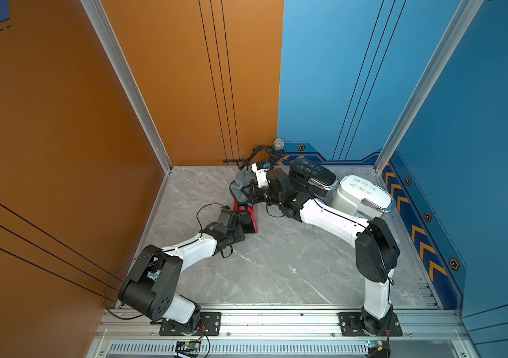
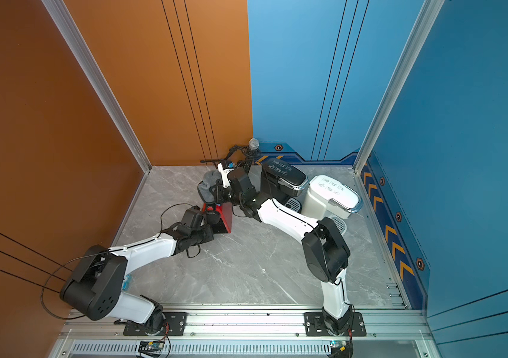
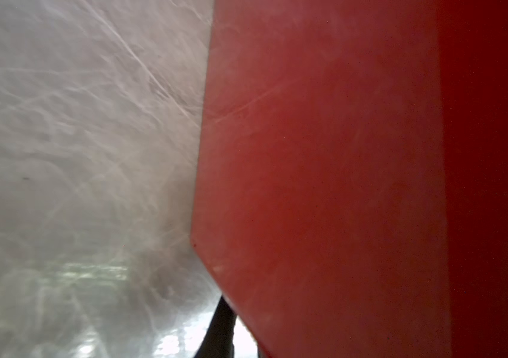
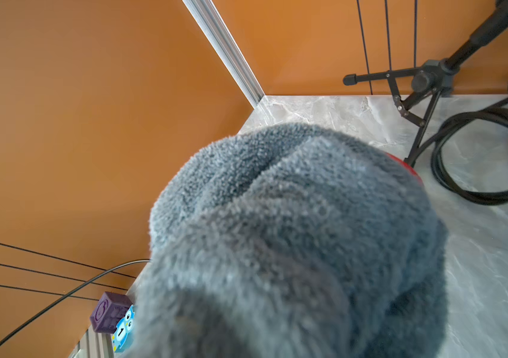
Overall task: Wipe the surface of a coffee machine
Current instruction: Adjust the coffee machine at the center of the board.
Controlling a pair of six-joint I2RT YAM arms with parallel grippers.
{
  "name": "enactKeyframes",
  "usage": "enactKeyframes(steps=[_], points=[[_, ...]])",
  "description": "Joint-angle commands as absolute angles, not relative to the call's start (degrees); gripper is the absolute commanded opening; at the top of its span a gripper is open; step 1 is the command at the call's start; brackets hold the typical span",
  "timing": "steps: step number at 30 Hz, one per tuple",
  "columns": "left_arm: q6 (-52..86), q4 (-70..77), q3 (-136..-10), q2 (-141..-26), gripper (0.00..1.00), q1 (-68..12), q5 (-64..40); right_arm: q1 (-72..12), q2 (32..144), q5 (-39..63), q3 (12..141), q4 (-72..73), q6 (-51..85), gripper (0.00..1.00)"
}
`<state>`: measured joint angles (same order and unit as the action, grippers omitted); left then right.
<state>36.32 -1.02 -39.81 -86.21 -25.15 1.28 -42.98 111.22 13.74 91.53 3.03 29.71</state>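
Desk (image 1: 277, 266) of grey marble between orange and blue walls (image 1: 184, 93) carries glossy red coffee machine (image 1: 254, 217); right end effector (image 1: 246, 189) clamps grey cloth (image 1: 239, 186), left end effector (image 1: 242, 220) cannot be judged.

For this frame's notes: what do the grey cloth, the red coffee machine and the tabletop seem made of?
Grey cloth: microfibre or terry, by its short fuzzy pile; matte.
Red coffee machine: probably moulded plastic, a smooth semi-gloss panel with faint scuffs.
Tabletop: grey marble look, pale veins, slight sheen; stone or printed laminate, unclear.
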Motion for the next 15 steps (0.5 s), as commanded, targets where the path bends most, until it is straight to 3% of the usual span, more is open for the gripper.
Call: enactKeyframes(steps=[1, 15], points=[[34.52, 2.94, -42.46, -89.15, 0.16, -29.39, -2.94, -42.10, 109.83, 14.41, 91.91, -1.58, 26.78, 0.00], [38.61, 7.01, -49.61, -95.64, 0.16, -38.69, -5.65, -41.56, 105.26, 7.79, 96.11, -18.25, 15.06, 0.00]])
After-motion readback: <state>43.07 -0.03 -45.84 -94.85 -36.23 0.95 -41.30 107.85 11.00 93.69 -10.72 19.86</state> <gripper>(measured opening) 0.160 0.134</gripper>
